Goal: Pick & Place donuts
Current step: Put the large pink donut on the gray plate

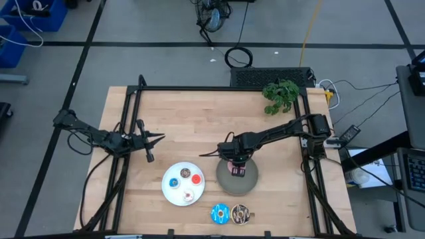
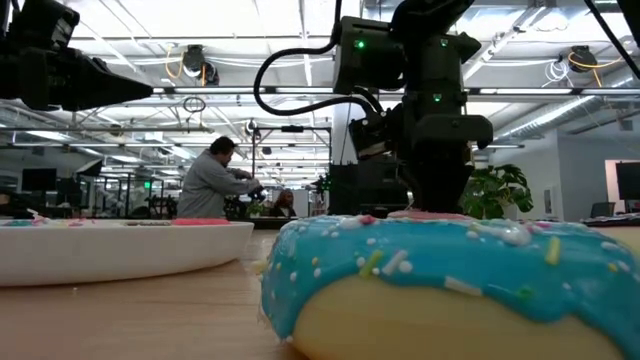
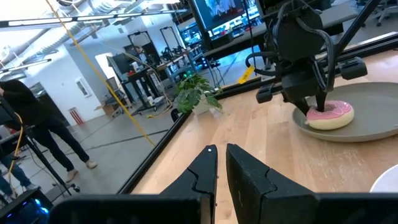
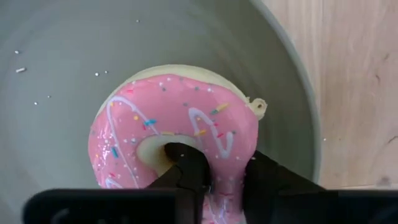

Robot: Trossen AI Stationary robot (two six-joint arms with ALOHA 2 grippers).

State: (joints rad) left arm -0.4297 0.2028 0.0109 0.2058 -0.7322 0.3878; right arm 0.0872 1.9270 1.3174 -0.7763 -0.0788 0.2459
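The table [image 1: 199, 119] is seen as pale wood with visible grain, matt, framed by black metal rails [image 1: 219, 88]. The grey plate [image 4: 62, 37] is shown as smooth and satiny. The pink donut [image 4: 171, 134] is coated in glossy icing with coloured sprinkles over a cream, matt body. The blue donut [image 2: 450, 280] is likewise glazed and shiny. The white plate [image 2: 120, 250] is rendered smooth and matt. The right gripper [image 4: 221, 177] fingers are seen as dull black plastic

Open board: the pale wooden tabletop [image 1: 179, 126] lies bare between the arms.
Front edge: round white plate [image 1: 174, 192], round grey plate [image 1: 251, 180], bright blue frosted donut [image 1: 220, 213] and dark brown sprinkled donut [image 1: 240, 214] crowd it.
Back corner: green leafy plant [image 1: 281, 95].
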